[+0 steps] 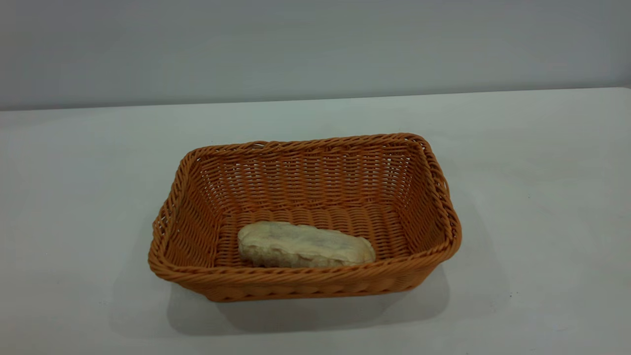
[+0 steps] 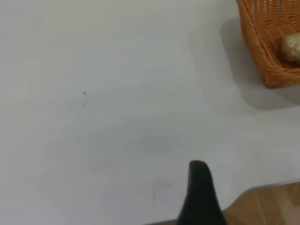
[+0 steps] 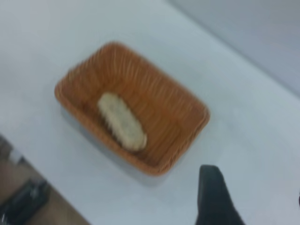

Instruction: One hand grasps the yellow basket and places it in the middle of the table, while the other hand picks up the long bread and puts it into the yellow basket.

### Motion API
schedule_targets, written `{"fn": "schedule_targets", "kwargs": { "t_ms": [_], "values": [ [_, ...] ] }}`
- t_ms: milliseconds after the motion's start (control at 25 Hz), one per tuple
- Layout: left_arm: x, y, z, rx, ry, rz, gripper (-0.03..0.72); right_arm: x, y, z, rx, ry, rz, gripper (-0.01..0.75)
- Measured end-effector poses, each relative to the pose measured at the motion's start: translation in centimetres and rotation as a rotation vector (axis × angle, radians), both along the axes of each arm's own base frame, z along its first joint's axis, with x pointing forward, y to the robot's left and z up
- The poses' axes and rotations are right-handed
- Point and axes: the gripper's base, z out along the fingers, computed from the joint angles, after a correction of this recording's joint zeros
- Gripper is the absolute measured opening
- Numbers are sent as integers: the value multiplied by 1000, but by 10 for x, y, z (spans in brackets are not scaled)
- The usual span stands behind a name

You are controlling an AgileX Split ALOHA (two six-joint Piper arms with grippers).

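I log one long bread (image 1: 305, 245), pale wrinkled side up, lying inside one yellow basket (image 1: 434, 167) along its near wall, the basket standing mid-table (image 1: 74, 197). Two grippers: left gripper (image 2: 200, 187) over bare tabletop away from the basket, right gripper (image 3: 213, 192) raised beside it. The left one's fingers are spread, and so are the right one's, though how far the right one's are I cannot tell.

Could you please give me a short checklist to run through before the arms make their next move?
1. The long bread lies inside the yellow basket: ok.
2. Basket flat on the table, near the middle: ok.
3. Bread free of any gripper: ok.
4. Left gripper away from the basket, over bare table near its edge: ok.
5. Right gripper raised above and off to the side of the basket: ok.
6. Whether either gripper is open: left open, right open, how far cannot tell.
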Motion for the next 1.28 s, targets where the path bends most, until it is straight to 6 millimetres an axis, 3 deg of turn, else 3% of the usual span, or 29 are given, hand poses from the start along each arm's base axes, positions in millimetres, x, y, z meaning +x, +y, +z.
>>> {"fn": "schedule_targets", "kwargs": {
  "t_ms": [120,240,520,760,880,1040,1280],
  "values": [
    [0,0,0,-1,0,1,594,-30,-20,-6,46,-38,-12,467],
    [0,0,0,-2,-3,1,594,-54,-35,-26,61,-46,-20,467],
    [0,0,0,-2,-3,1,594,-92,-61,-103,71,-9,-57,467],
    [0,0,0,-2,-4,1,594,-105,-70,-173,54,23,-68,467],
    [0,0,0,-2,-4,1,594,-105,-70,-193,74,-4,-68,467],
    [0,0,0,-2,-4,1,594,-104,-70,-209,69,-6,-67,467],
    [0,0,0,-2,-4,1,594,-101,-69,-215,38,-9,-68,467]
  ]
}}
